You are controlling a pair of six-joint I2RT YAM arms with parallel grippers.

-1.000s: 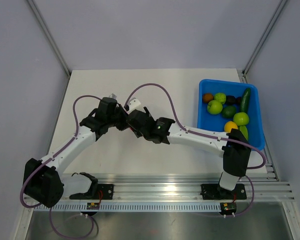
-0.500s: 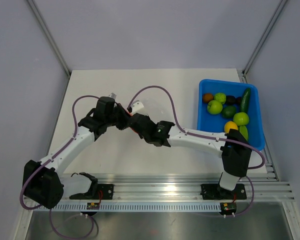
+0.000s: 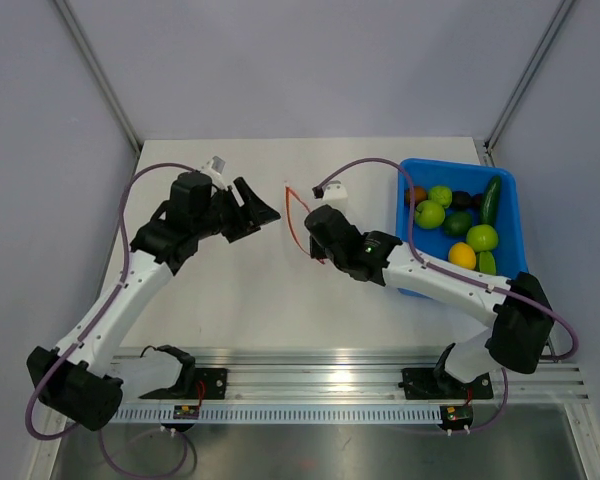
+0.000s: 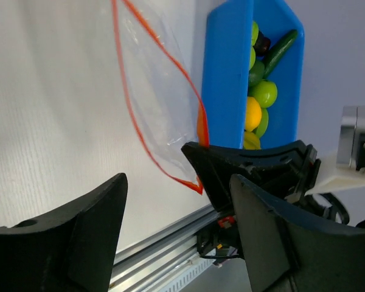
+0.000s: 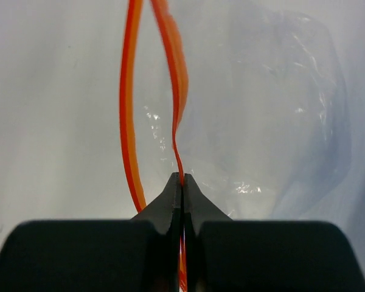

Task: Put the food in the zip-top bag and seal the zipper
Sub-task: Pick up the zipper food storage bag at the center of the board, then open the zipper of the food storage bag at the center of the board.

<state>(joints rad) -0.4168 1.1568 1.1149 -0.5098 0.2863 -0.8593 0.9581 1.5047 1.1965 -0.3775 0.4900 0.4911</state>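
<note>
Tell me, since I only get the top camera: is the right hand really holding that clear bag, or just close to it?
Observer: Holding it. The right wrist camera shows the right hand shut on the zipper, pinching one side of the red-orange strip.
Visitor: Is the bag sealed?
Observer: No. In that same view the strip's two sides stand apart above the pinch, so the mouth of the zip-top bag is open.
Visitor: Any food inside yet?
Observer: None shows through the clear plastic in either wrist view.
Visitor: And the left hand?
Observer: The left wrist camera shows the left hand open, with nothing between its fingers.
</note>
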